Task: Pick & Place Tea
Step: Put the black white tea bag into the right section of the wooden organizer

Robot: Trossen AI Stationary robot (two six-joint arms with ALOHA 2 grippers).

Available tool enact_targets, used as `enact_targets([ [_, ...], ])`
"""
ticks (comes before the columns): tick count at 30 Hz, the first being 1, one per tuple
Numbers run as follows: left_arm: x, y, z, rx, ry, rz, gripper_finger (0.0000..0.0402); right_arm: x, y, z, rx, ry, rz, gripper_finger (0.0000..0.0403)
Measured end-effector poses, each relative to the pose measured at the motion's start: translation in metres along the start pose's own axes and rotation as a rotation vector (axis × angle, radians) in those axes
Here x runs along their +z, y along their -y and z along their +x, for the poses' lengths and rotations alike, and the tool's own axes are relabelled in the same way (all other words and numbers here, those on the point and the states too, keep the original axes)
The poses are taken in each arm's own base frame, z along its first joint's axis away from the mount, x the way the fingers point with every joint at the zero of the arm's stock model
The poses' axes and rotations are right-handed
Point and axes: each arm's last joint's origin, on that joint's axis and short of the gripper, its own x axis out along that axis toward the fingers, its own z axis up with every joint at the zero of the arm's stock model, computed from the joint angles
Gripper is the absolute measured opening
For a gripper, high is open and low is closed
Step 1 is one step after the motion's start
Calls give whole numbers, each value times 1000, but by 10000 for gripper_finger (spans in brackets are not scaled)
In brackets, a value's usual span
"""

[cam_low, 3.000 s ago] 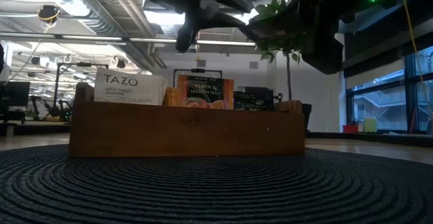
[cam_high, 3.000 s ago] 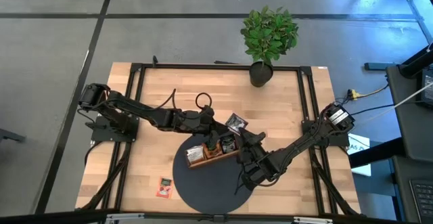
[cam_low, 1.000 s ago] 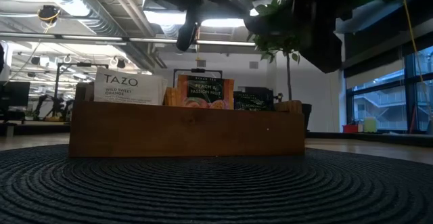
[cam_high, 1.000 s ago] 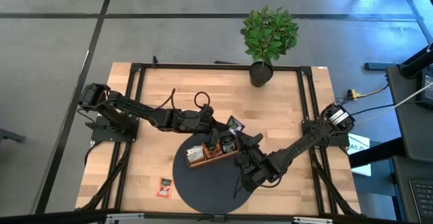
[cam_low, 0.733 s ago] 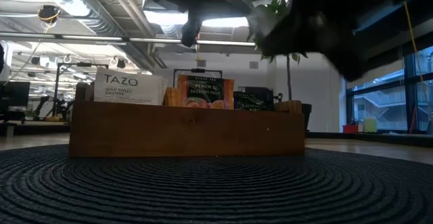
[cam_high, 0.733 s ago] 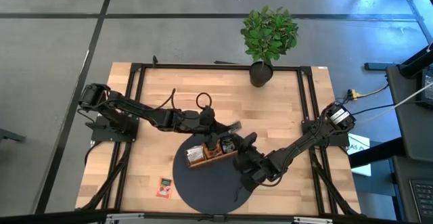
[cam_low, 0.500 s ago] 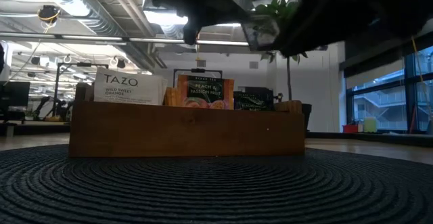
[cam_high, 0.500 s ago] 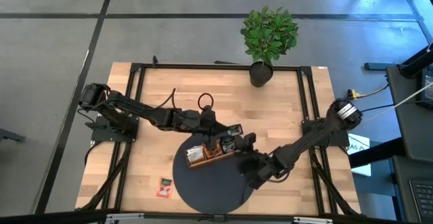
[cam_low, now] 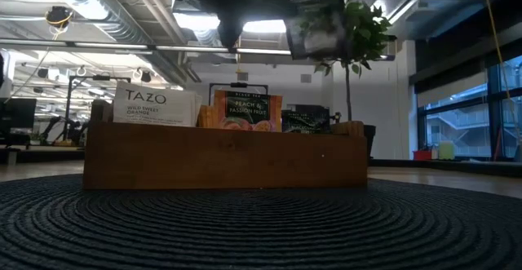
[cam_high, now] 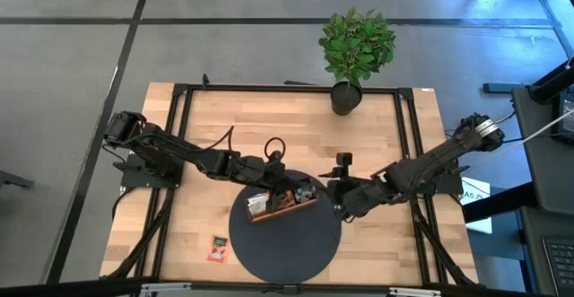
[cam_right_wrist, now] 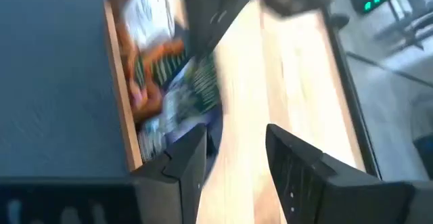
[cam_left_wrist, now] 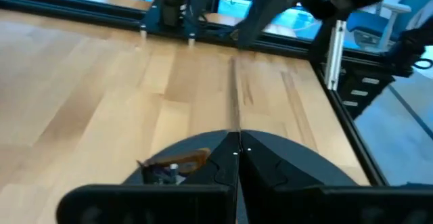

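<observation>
A brown wooden tray (cam_high: 273, 213) (cam_low: 224, 156) stands on a dark round mat (cam_high: 287, 243). Tea sachets stand upright in it: a white one (cam_low: 155, 107), an orange one (cam_low: 246, 111) and a dark one (cam_low: 303, 121). My left gripper (cam_high: 291, 185) (cam_left_wrist: 238, 139) is over the tray's right end, shut on a dark grey tea sachet (cam_low: 314, 27) (cam_high: 307, 189). My right gripper (cam_high: 342, 167) (cam_right_wrist: 233, 149) stands open to the right of the tray with nothing between its fingers. Another red sachet (cam_high: 218, 248) lies flat on the table, left of the mat. My left gripper pinches the dark grey sachet between its two shut fingers, coming from the table's left. In the left wrist view the sachet shows edge-on as a thin line (cam_left_wrist: 237, 109) running out from between the fingertips. It hangs clear above the tray's right end.
A potted plant (cam_high: 354, 50) stands at the table's far edge, right of the middle. Black frame rails (cam_high: 408, 135) run along the table's sides. Bare wood lies far of the mat and at the near left around the loose sachet.
My right arm has turned and risen a little beside the tray, and its gripper has opened. My left gripper has carried the dark grey sachet a little toward the near edge, from beyond the tray's far side to over its right end.
</observation>
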Motion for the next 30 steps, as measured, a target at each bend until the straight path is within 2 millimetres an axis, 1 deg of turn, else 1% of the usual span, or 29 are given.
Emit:
enact_targets([
  [4, -1, 9, -1, -24, 10, 23, 2, 11, 2, -4, 23, 97, 32, 155],
  [7, -2, 13, -2, 4, 20, 58, 2, 17, 1, 1, 133, 146, 72, 155],
  [10, -3, 16, -3, 32, 28, 86, 3, 19, 2, 6, 234, 148, 97, 155],
  [16, -5, 26, -5, 2, 27, 102, 3, 15, 12, 17, 227, 92, 165, 140],
  [19, -6, 29, -5, -5, 29, 104, 2, 15, 15, 20, 255, 85, 179, 121],
  [21, -6, 29, -5, -6, 29, 105, 3, 15, 17, 22, 277, 80, 195, 101],
  [27, -6, 28, -5, -4, 29, 105, 7, 14, 21, 24, 335, 72, 213, 14],
  [28, -6, 28, -5, -4, 29, 105, 7, 14, 21, 24, 333, 72, 212, 8],
  [30, -6, 28, -5, -1, 26, 116, 8, 14, 21, 24, 325, 66, 214, 9],
])
